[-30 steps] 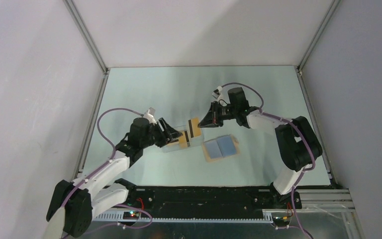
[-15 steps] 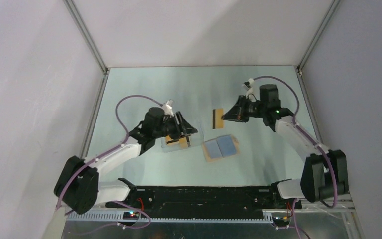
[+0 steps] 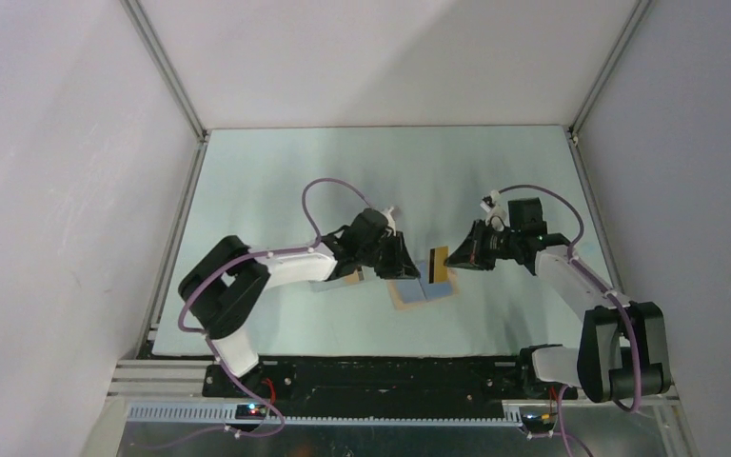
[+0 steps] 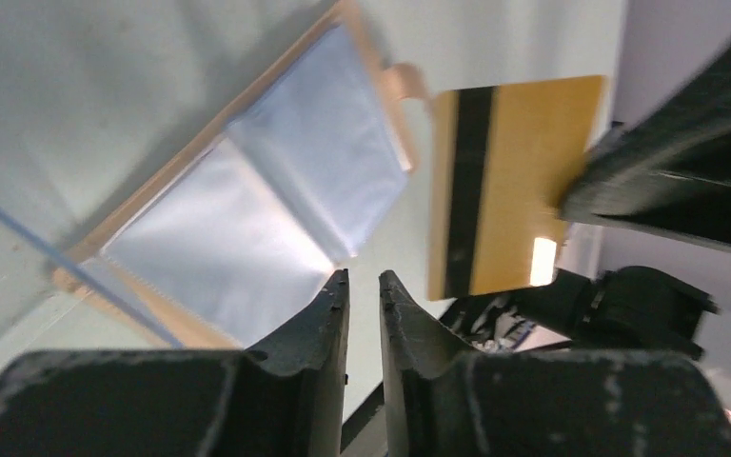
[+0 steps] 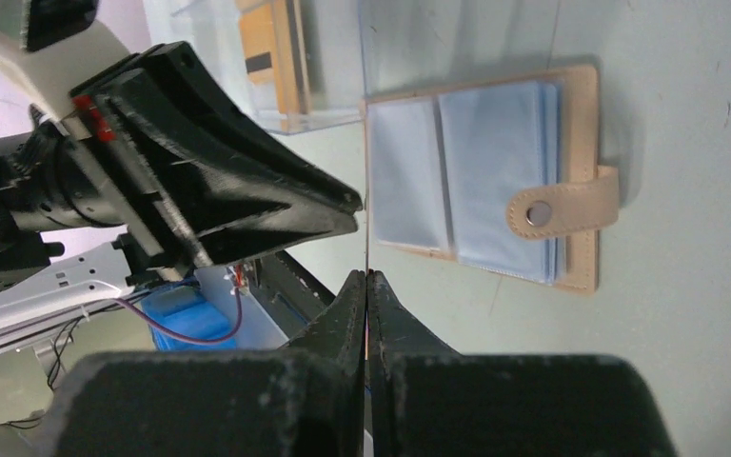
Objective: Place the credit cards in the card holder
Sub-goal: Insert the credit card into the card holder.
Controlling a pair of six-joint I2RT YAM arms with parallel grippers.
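Top view: my right end effector (image 3: 454,259) is clamped on a credit card (image 3: 438,264), held at a slant just above the open card holder (image 3: 414,293) on the desk. My left end effector (image 3: 403,262) hovers at the holder's left side.

Left wrist: my left jaws stand narrow, with nothing between them. The holder lies below.

Right wrist: the card shows edge-on, parallel to the holder's fold. The pockets lie to its right, so the right arm is judged nearer for insertion.

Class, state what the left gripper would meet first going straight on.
Probably the card holder, just ahead of the left gripper; the credit card in the right gripper stands slightly aside. Depth unclear.
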